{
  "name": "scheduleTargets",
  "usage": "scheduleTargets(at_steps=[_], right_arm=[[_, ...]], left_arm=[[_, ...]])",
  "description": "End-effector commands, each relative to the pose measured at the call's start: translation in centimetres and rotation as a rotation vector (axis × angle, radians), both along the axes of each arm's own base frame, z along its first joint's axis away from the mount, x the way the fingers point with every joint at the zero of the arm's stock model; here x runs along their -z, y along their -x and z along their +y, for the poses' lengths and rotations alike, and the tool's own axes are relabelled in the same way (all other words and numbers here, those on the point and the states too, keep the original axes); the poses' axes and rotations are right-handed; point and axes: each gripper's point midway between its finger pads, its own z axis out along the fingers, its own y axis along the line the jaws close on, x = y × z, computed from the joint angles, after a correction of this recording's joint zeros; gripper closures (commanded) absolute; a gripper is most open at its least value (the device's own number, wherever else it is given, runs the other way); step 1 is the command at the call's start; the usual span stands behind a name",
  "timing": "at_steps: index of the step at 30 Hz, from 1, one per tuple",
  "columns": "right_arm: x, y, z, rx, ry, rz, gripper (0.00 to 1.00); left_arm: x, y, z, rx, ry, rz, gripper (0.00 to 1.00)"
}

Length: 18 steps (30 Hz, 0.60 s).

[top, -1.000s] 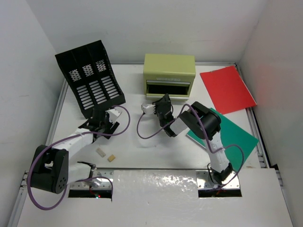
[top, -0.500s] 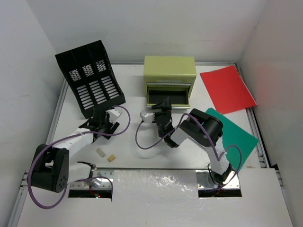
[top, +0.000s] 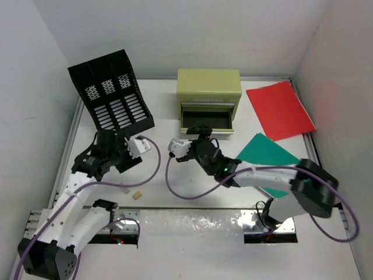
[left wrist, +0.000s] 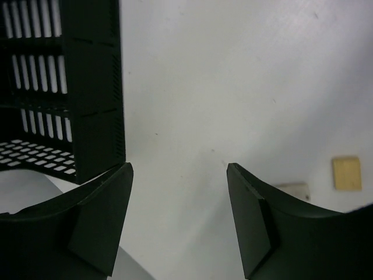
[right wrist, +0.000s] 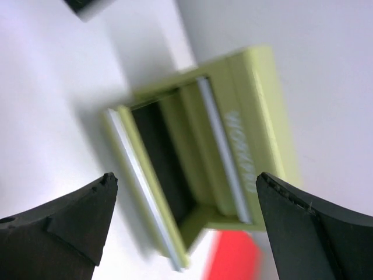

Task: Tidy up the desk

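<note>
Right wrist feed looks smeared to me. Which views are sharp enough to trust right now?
Right wrist view: motion-blurred, the green drawer chest and its lettering smeared. Left wrist view: sharp on the black file rack and the tan block. Top external view: crisp and evenly lit, soft shadows on the desk, some glare on the shiny strip at the near edge.

left end effector (left wrist: 179, 169): jaws apart, empty; right end effector (right wrist: 184, 177): jaws apart, empty

green folder (top: 263, 151) partly hidden, chest (right wrist: 259, 125) blurred
</note>
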Motion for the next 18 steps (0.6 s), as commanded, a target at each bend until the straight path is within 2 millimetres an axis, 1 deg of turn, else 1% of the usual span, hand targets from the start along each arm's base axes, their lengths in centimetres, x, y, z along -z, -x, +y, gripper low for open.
scheduleTargets(at_steps=[1,2,3,4,5,6,7,8,9,10,11,12,13,15,17,18], right_arm=[[3.1,5.2,1.9,-0.202,-0.178,0.373,0.01],[2.6,5.9,2.0,-0.220,-0.221,0.409,0.01],[1.8,5.9,2.0,-0.224,-0.237,0.397,0.01],[1.6,6.3,2.2,-0.240,-0.244,0.416,0.01],[1.9,6.8,1.9,-0.238,-0.243,0.450,0.01],[1.3,7.1,1.8,-0.245,-0.263,0.455,0.01],[1.1,7.5,1.8,-0.253,-0.289,0.470,0.01],[1.6,7.9,1.4,-0.251,-0.293,0.477,0.01],[1.1,8.1,1.0,-0.255,-0.314,0.464,0.01],[1.0,8.1,0.7,-0.249,-0.326,0.454,0.01],[1.8,8.1,-0.1,-0.220,-0.317,0.452,0.01],[1.6,8.1,-0.5,-0.209,-0.325,0.443,0.01],[2.1,8.2,-1.0,-0.193,-0.313,0.453,0.01],[2.4,8.4,-1.2,-0.189,-0.311,0.465,0.01],[2.7,8.6,-1.5,-0.185,-0.310,0.471,0.01],[2.7,8.7,-1.6,-0.187,-0.307,0.472,0.01]], left_arm=[[3.8,5.7,1.0,0.243,-0.133,0.238,0.36],[4.6,5.9,1.3,0.267,-0.163,0.258,0.36],[4.7,5.8,1.3,0.284,-0.172,0.256,0.36],[5.5,6.3,1.6,0.301,-0.190,0.276,0.36],[5.8,6.3,1.7,0.322,-0.205,0.276,0.36],[6.2,6.2,2.0,0.365,-0.236,0.267,0.36],[7.2,6.7,2.4,0.387,-0.262,0.281,0.36],[7.5,6.4,2.6,0.405,-0.284,0.263,0.36],[7.9,6.5,2.7,0.465,-0.312,0.257,0.36],[8.5,6.9,2.8,0.491,-0.325,0.266,0.37],[8.6,6.6,2.6,0.539,-0.336,0.245,0.38],[8.7,6.7,2.1,0.560,-0.316,0.238,0.38],[8.8,6.6,1.8,0.576,-0.305,0.234,0.38],[9.3,7.0,1.6,0.618,-0.298,0.255,0.38],[10.1,7.1,2.0,0.624,-0.319,0.281,0.39],[11.0,7.5,2.6,0.623,-0.344,0.312,0.39]])
